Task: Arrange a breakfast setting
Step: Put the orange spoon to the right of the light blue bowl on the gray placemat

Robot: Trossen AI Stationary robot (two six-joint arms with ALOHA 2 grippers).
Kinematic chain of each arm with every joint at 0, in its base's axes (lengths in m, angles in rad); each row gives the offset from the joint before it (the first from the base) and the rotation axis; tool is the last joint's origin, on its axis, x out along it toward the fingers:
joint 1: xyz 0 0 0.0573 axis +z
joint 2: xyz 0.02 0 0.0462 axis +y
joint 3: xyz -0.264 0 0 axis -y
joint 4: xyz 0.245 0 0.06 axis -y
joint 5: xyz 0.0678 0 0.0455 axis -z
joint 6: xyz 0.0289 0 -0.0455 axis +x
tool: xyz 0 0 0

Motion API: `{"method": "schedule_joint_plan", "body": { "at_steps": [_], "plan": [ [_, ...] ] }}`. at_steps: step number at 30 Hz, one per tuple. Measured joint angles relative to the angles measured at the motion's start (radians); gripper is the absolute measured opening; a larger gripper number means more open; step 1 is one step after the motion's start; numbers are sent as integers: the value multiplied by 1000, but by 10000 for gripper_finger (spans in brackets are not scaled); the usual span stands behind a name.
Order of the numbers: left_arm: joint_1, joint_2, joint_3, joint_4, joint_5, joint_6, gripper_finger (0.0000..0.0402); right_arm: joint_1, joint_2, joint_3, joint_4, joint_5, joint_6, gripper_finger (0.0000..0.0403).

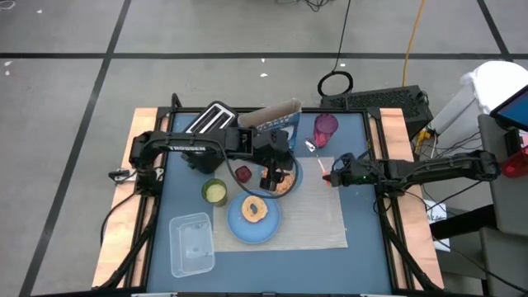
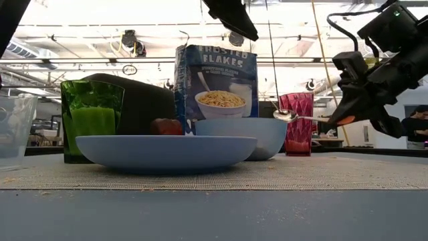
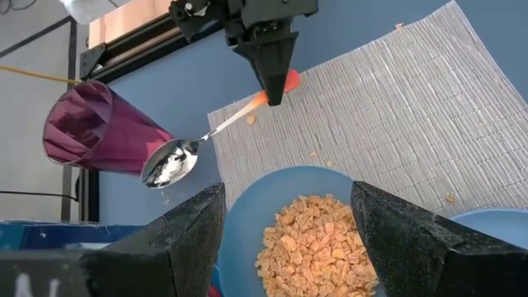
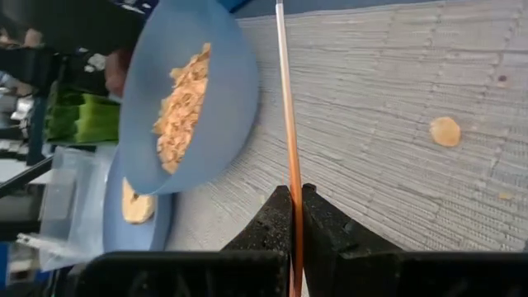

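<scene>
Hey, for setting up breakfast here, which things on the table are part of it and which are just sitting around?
Part of the job:
plate
bowl with cereal
cereal box
purple cup
spoon, held by the right tool
red fruit
placemat

Lying about:
green cup
clear container
toaster

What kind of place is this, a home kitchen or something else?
Probably a robotics lab or workshop, not a home. The blue table stands on a bare grey floor with taped lines, cables trail behind it, and the low view shows industrial ceiling lights.
</scene>
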Motion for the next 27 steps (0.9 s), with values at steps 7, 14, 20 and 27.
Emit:
{"method": "schedule_joint_plan", "body": {
  "at_steps": [7, 14, 20, 27],
  "plan": [
    [0, 0, 0, 0, 0, -1, 269, 64, 55, 0, 10, 118, 58, 2],
    [0, 0, 0, 1, 0, -4, 269, 140, 141, 0, 125, 187, 108, 2],
    [-1, 0, 0, 2, 0, -5, 269, 184, 229, 0, 166, 263, 159, 3],
    [-1, 0, 0, 3, 0, -13, 269, 229, 332, 0, 294, 298, 170, 3]
  ]
}}
